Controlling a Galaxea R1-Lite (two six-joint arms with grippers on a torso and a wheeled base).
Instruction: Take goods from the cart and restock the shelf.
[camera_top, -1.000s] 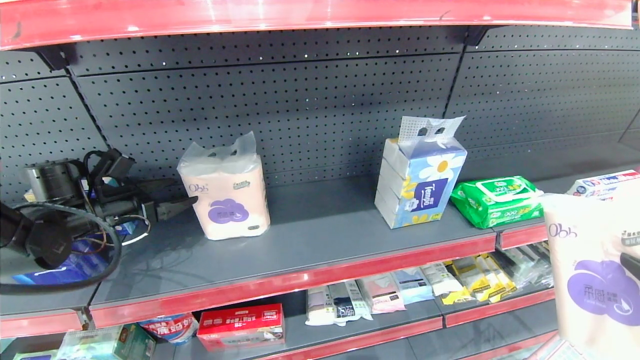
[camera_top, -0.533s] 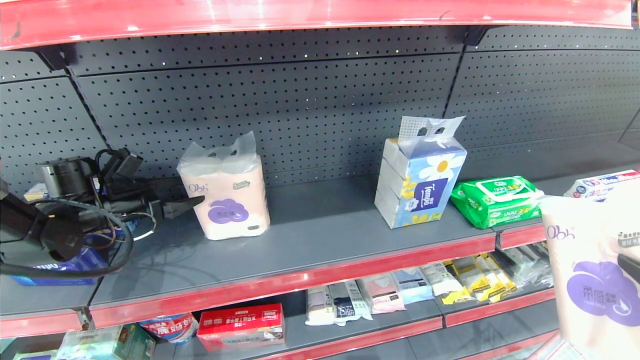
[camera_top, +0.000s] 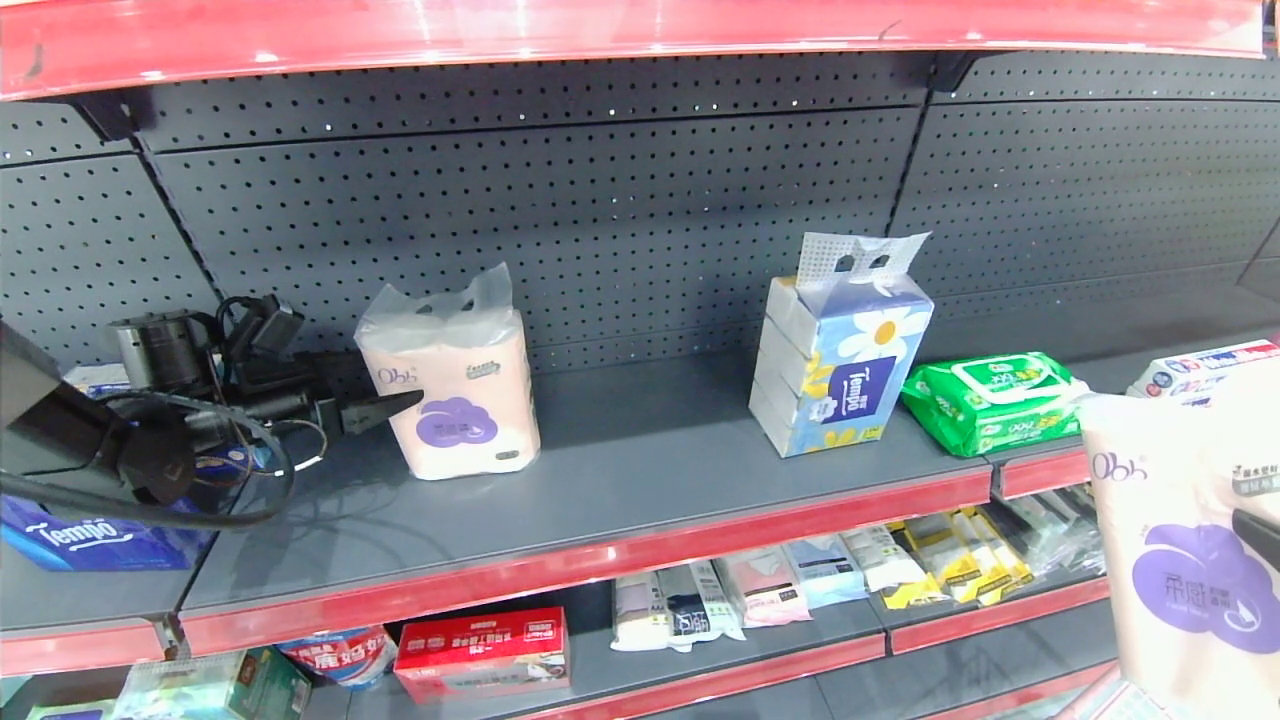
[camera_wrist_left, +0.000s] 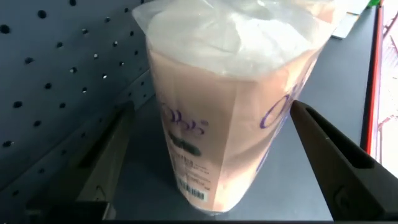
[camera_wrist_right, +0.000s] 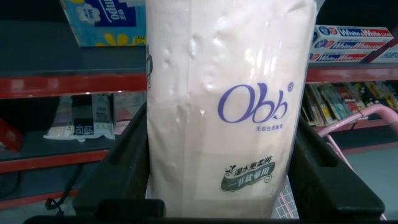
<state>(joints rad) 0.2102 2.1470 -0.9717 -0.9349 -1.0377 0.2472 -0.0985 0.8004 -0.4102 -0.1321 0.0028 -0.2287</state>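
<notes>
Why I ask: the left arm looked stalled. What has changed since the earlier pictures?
The left hand moved right, up to the shelf pack; its open fingers now flank it. Nothing was grasped or released. The right hand keeps holding a second pack; the rest stayed put.

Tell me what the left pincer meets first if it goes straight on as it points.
Most likely the pink plastic-wrapped toilet roll pack on the grey metal shelf: it stands inside the open left pincer.
</notes>
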